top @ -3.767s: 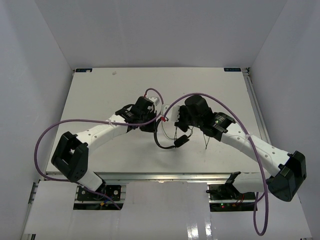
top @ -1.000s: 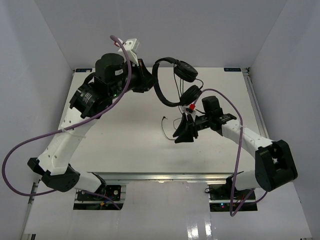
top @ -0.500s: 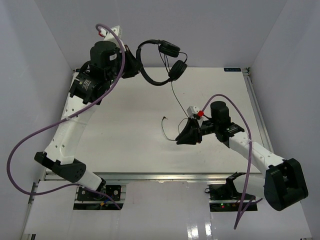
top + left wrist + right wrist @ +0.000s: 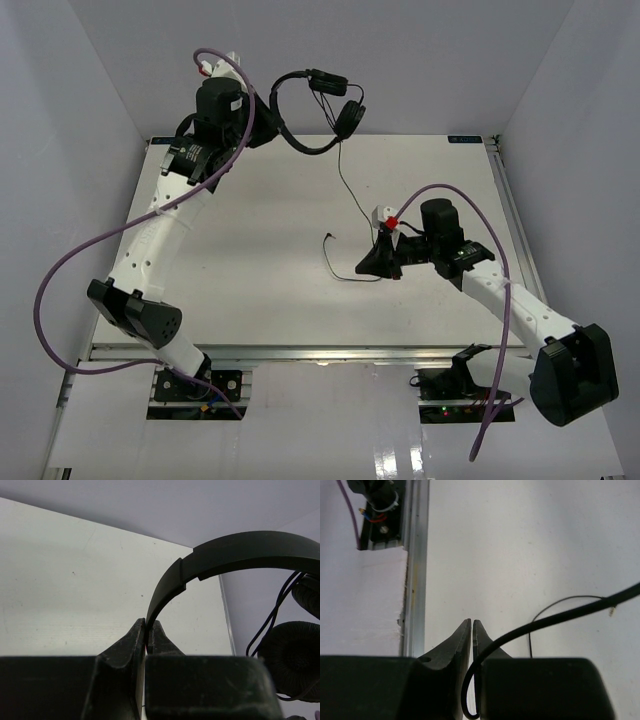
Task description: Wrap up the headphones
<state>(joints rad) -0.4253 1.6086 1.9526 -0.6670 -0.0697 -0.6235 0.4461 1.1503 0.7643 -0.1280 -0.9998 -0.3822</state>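
Observation:
The black headphones (image 4: 308, 145) hang in the air over the table's far edge, with both earcups (image 4: 349, 118) to the right. My left gripper (image 4: 268, 128) is shut on the headband (image 4: 235, 552), which rises between its fingertips (image 4: 148, 630); the earcups show at the right of the left wrist view (image 4: 292, 652). The thin cord (image 4: 352, 190) runs down from the earcups to my right gripper (image 4: 368, 266), low over the table's middle. The right gripper (image 4: 472, 626) is shut with the cord (image 4: 555, 619) looped between its fingers. The cord's tail and plug (image 4: 328, 238) lie on the table.
The white table (image 4: 230, 250) has a metal rail along its near edge (image 4: 416, 580) and right side (image 4: 510, 215). White walls enclose the left, back and right. Purple robot cables (image 4: 90, 260) loop beside both arms.
My left arm has lifted the headphones from the table's middle up and back to the far edge. The cord has been drawn out. My right gripper holds the cord low near the middle.

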